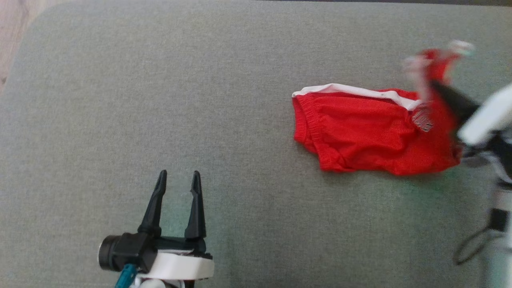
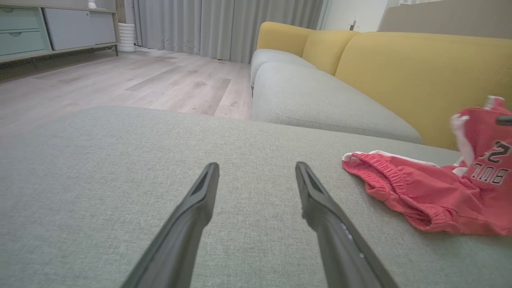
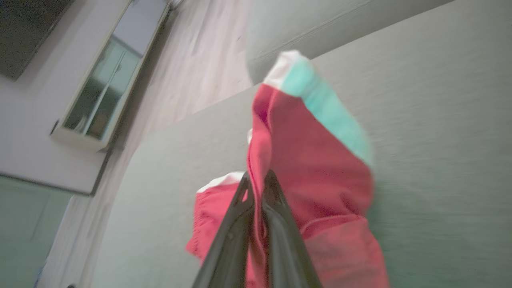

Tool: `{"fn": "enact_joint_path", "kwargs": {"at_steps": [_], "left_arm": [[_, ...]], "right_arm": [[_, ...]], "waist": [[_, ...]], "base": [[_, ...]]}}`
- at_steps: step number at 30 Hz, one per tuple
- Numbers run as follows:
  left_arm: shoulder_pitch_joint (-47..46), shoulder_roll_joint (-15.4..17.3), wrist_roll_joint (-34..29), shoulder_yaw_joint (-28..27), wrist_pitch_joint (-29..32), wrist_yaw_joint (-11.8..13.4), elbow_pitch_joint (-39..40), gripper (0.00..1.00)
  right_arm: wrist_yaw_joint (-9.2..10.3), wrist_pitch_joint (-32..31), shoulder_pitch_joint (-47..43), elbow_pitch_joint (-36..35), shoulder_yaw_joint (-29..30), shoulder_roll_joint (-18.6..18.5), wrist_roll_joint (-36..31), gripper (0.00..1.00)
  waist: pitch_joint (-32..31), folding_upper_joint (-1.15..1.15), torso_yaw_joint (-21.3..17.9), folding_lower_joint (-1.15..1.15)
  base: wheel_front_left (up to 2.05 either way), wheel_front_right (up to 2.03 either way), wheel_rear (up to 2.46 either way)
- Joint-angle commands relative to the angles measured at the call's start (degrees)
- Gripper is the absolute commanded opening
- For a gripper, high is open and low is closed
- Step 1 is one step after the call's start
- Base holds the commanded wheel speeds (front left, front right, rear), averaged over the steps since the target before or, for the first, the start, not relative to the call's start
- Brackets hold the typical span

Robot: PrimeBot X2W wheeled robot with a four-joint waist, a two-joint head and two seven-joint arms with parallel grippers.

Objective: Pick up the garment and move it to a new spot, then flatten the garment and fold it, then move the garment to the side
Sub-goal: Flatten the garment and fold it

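You work over a wide grey woven upholstered surface [image 1: 160,100]; past its edge stands a sofa with grey seats and yellow back cushions [image 2: 420,76]. The red fabric garment with white trim and an elastic waistband [image 1: 360,132] lies on the right part of that surface. Its waistband end is flat and its right end is lifted off the fabric. Your right tool [image 3: 258,182] is clamped on that raised end, fingers pressed together on the cloth. Your left tool [image 1: 179,176] hovers well apart at the lower left, fingers spread wide, holding nothing.
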State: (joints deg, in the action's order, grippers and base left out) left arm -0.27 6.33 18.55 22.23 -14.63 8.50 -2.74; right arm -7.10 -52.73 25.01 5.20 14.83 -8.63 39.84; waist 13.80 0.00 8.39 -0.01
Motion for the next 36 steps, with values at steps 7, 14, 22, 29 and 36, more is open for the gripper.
{"fn": "enact_joint_path", "kwargs": {"at_steps": [7,14,22,29,36], "left_arm": [[-2.30,-2.06,-1.70,-2.43,-0.37,-2.27,-0.05,1.00],[-2.38,-3.17,-2.12,-2.97,-0.37,-3.12,-1.72,1.00],[-0.85,-3.39,-2.48,-3.91,-0.37,-3.28,-2.34,1.00],[-0.42,-3.43,-2.89,-5.65,-0.37,-3.32,-2.53,1.00],[1.02,-3.45,-3.57,-8.01,-0.37,-3.55,-2.18,1.00]], "right_arm": [[-0.39,-2.10,2.60,-3.95,-14.84,5.58,-0.78,0.00],[-0.39,9.14,4.55,8.02,-25.30,5.73,3.54,0.00],[-0.39,18.80,7.60,15.79,-29.66,5.74,6.76,1.00],[-0.39,19.28,4.15,12.83,-36.55,5.75,7.35,1.00],[-0.39,26.83,-2.62,0.27,-37.49,1.36,-1.18,1.00]], "waist": [[1.49,0.00,2.05,0.01],[0.65,0.00,6.40,0.01],[-0.69,0.00,5.49,0.01],[-2.28,0.00,1.87,0.01],[-5.08,0.00,-1.35,0.01]], "base": [[0.00,0.00,0.00],[0.00,0.00,0.00],[0.00,0.00,0.00],[0.00,0.00,0.00],[0.00,0.00,0.00]]}}
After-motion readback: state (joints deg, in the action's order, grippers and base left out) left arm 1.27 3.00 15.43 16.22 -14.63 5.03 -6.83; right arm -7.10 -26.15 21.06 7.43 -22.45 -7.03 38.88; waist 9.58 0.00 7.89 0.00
